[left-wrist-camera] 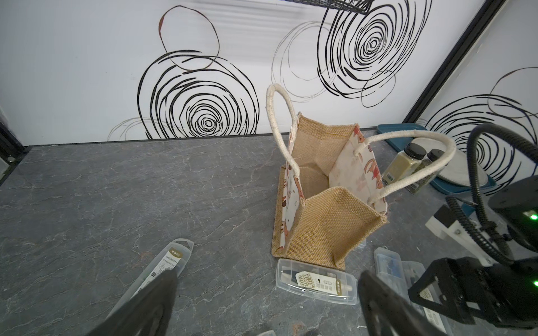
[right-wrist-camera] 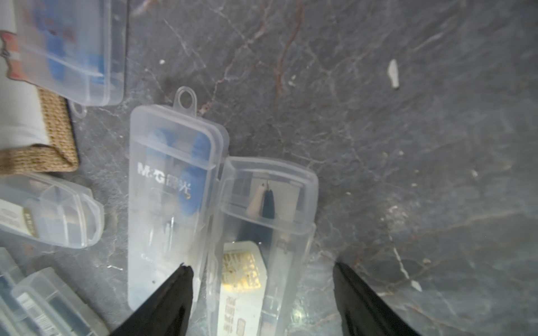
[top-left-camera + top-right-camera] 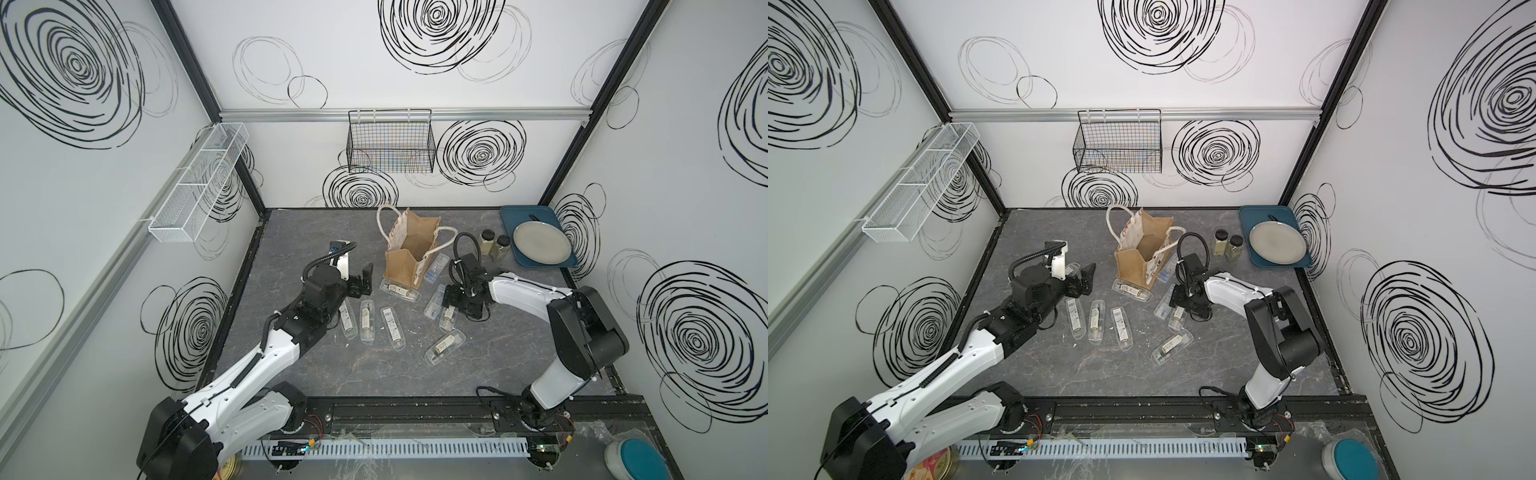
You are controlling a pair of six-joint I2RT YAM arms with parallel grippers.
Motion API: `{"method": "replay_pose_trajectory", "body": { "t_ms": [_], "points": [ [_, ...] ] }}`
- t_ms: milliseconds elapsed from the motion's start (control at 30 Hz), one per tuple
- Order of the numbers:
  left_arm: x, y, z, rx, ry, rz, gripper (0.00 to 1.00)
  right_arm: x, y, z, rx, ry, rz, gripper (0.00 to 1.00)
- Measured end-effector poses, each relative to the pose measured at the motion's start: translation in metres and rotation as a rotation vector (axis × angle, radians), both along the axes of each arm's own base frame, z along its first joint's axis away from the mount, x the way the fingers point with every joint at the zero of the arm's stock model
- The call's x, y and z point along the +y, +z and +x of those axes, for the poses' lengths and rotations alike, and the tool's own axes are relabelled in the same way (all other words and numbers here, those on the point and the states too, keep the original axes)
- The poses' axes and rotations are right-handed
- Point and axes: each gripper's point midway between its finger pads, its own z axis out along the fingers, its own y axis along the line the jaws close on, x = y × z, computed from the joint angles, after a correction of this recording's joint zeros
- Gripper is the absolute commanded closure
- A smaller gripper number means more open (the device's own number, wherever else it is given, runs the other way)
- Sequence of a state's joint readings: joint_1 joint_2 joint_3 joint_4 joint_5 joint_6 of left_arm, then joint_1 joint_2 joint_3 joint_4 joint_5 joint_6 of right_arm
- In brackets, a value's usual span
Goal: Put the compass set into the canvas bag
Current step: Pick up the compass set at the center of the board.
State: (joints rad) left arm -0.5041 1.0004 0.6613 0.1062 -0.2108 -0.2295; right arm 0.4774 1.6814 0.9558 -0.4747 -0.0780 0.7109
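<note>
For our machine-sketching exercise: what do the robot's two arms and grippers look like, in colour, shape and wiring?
The left arm and right arm have smooth white shells between bulky black joints. A ribbed black cable loops over each wrist. The left gripper and right gripper are black, each with two flat tapering fingers. Small green lights glow on the right wrist.

white walls (image 3: pixel 332 62) scrawled with black swirls; grey marbled tabletop (image 3: pixel 353 374); black wire basket (image 3: pixel 390 143) hangs behind.
</note>
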Motion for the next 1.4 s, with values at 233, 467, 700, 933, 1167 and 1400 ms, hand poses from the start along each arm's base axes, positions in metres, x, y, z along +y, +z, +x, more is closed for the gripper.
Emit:
{"method": "replay_pose_trajectory", "body": {
  "t_ms": [233, 467, 700, 933, 1167, 1400],
  "points": [
    [0.000, -0.002, -0.002, 0.006, 0.002, -0.009, 0.01, 0.000, -0.003, 0.001, 0.021, 0.017, -0.058, 0.28],
    [0.003, -0.007, -0.005, 0.021, 0.012, -0.004, 0.01, -0.006, -0.005, -0.001, 0.017, 0.025, -0.109, 0.27],
    [0.005, -0.007, -0.006, 0.029, 0.028, -0.013, 0.01, -0.009, -0.007, -0.002, 0.018, 0.037, -0.126, 0.24],
    [0.010, -0.002, -0.009, 0.025, 0.044, -0.037, 0.01, -0.010, -0.008, -0.001, 0.032, 0.046, -0.145, 0.35],
    [0.017, 0.001, -0.008, 0.021, 0.073, -0.062, 0.01, -0.014, -0.008, -0.002, 0.033, 0.035, -0.140, 0.42],
    [0.024, 0.006, -0.010, 0.014, 0.091, -0.082, 0.01, -0.025, -0.005, -0.001, 0.020, -0.028, -0.049, 0.47]
  ]
}}
